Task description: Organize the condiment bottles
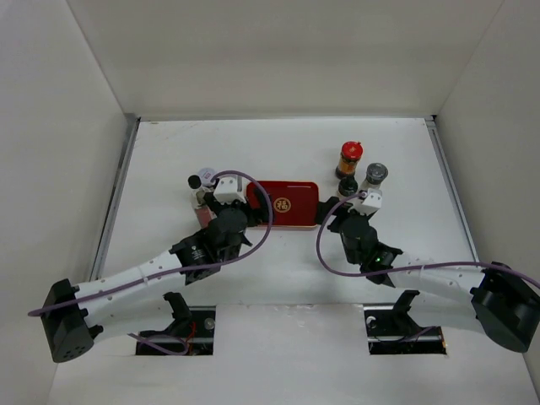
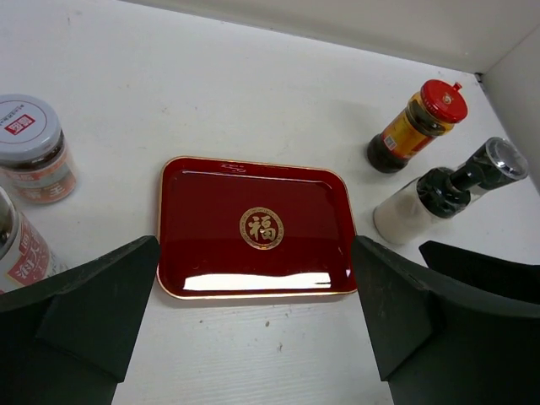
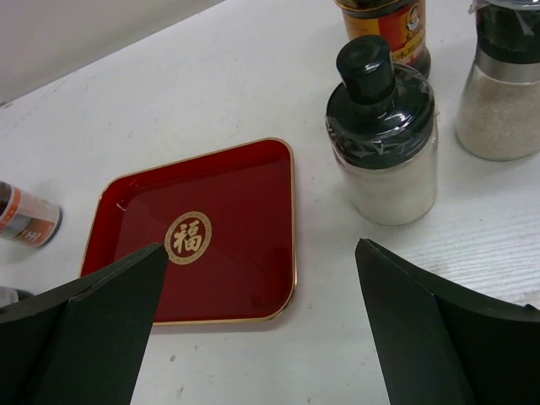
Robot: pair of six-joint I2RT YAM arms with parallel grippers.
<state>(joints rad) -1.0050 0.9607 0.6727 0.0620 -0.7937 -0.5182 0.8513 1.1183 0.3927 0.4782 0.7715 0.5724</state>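
Observation:
The red tray [image 1: 285,204] lies mid-table with nothing in it. Left of it are the white-lidded jar [image 1: 206,175] [image 2: 29,148] and the tall red-label bottle [image 1: 202,207] [image 2: 13,245] with its black cap. Right of it stand the red-capped orange-brown jar [image 1: 350,157] [image 2: 418,122], the small black-capped bottle [image 1: 347,186] [image 3: 384,143] and the grey-capped pale shaker [image 1: 374,177] [image 3: 502,93]. My left gripper [image 1: 247,205] [image 2: 255,270] is open and empty at the tray's left near edge. My right gripper [image 1: 332,215] [image 3: 261,261] is open and empty at the tray's right near corner.
White walls enclose the table on the left, right and far sides. The tray [image 2: 253,228] [image 3: 202,236] lies between the two grippers. Both arms reach in from the near edge.

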